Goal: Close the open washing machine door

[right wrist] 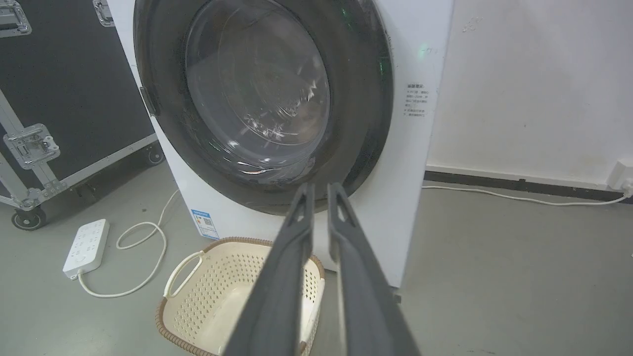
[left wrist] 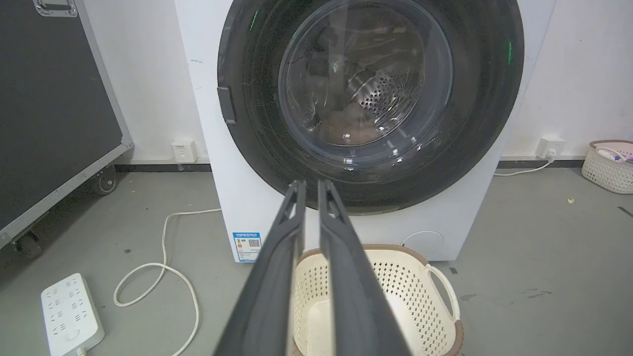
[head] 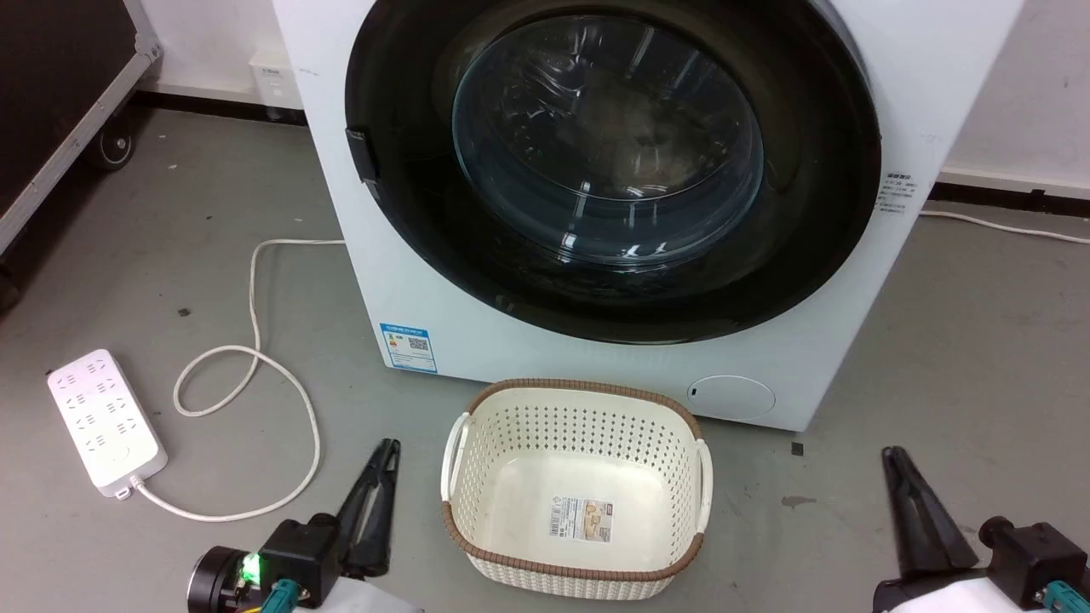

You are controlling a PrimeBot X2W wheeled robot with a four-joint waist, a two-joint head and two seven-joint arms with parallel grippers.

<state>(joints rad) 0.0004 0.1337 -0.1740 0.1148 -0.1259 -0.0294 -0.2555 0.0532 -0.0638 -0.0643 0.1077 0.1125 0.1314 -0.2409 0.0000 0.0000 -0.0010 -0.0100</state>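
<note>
Washing machine door [head: 609,162] is sitting in the front of the white washer [head: 443,315]. Its black rim is looking flush all round in the head view and both wrist views, with the dark handle tab [head: 364,157] at its left edge. I'm seeing no gap on that side, but can't tell whether the latch is actually catching. Left gripper [head: 387,451] and right gripper [head: 892,455] are hanging low over the floor either side of the cream basket [head: 588,385], well apart from the door. Both are showing fingers pinched nearly together, gripping nothing. I'm reading this as the check stage, not the swing. If a confirming push is needed, I'm suggesting the clenched fingertips as a blunt pusher on the black rim near the tab, since the hinge is presumably opposite. Avoiding the bulging glass, pressing straight into the machine, slowly, and stopping once the rim is bottoming out. The basket is standing just in front of the washer below the door, so reaching over it, not through it. Power strip [head: 104,421] and its cable [head: 255,281] are lying on the floor to the left, near the left gripper, so keeping that arm above them.
</note>
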